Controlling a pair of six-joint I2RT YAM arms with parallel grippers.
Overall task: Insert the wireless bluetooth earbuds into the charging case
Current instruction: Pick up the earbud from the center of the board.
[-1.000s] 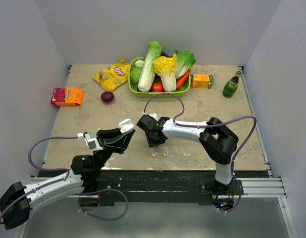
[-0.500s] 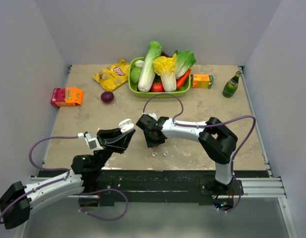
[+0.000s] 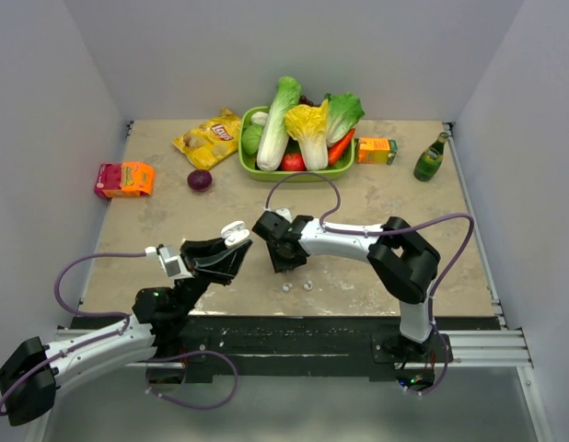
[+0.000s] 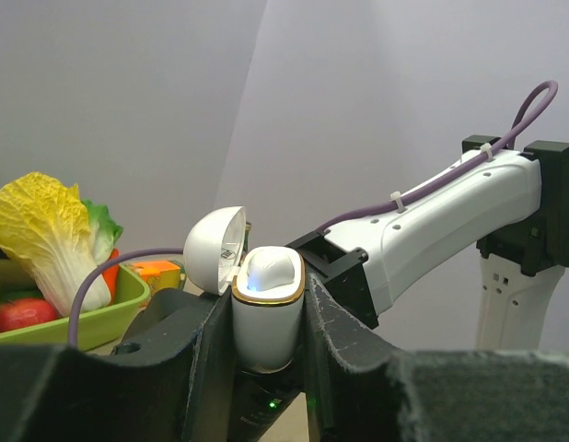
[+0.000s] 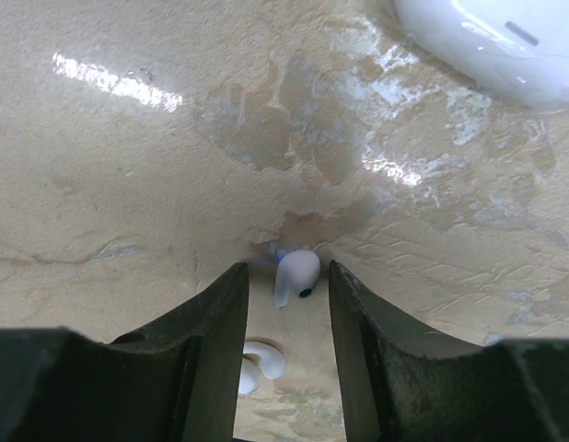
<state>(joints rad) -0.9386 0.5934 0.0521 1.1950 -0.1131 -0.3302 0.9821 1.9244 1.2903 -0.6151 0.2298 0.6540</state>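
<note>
The left gripper (image 4: pixel 269 308) is clamped on the open-lidded charging case (image 4: pixel 264 330), whose base is hidden between the fingers. The right gripper (image 5: pixel 286 278) stands parted around one earbud (image 5: pixel 299 268) on the table (image 5: pixel 128 184), narrow gaps each side; a second earbud (image 5: pixel 264 361) is partly covered by one finger
</note>
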